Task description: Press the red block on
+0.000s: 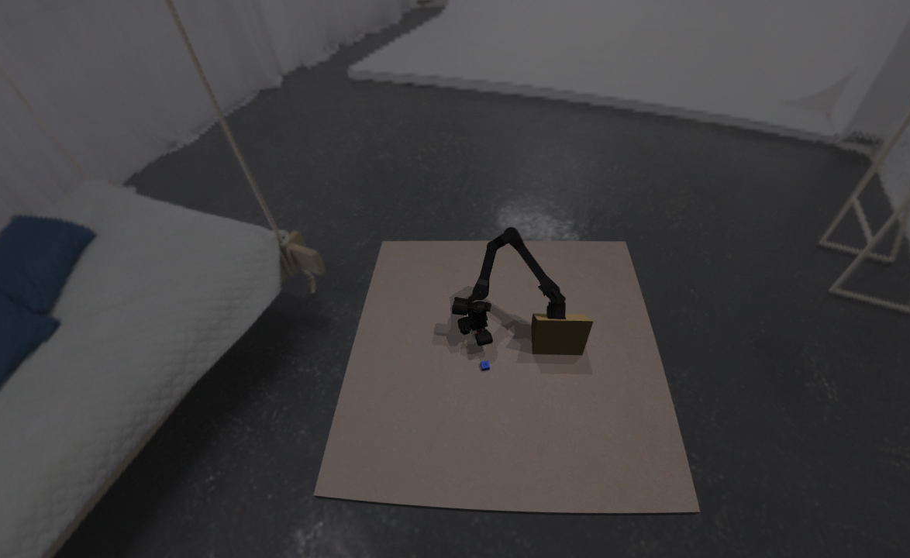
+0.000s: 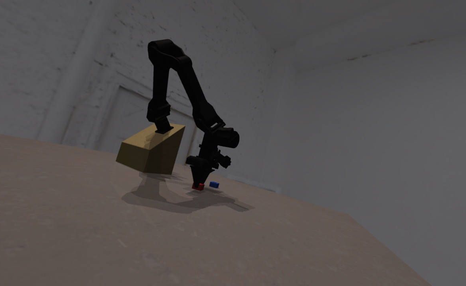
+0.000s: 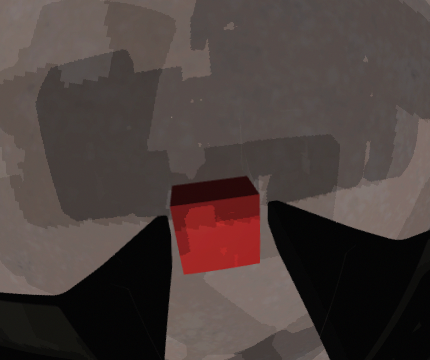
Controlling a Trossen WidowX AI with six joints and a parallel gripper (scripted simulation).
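The red block [image 2: 200, 187] [image 3: 220, 247] lies on the tan mat, between the fingers of my gripper [image 2: 196, 185] [image 3: 219, 219]. The fingertips are down at the block and stand partly open. In the wrist view a gap shows between the block and the right finger, and a very narrow one beside the left finger. The gripper hides the red block in the top view. The blue block [image 1: 484, 365] [image 2: 214, 184] lies apart from the red one on the mat. Only its dark edge shows at the left border of the wrist view.
The arm rises from a yellow wedge-shaped base [image 1: 560, 335] [image 2: 163, 153] on the tan mat [image 1: 507, 444] [image 2: 192, 245]. A bed with blue pillows stands beyond the mat's left edge in the top view. A white-legged stand is at the far right there.
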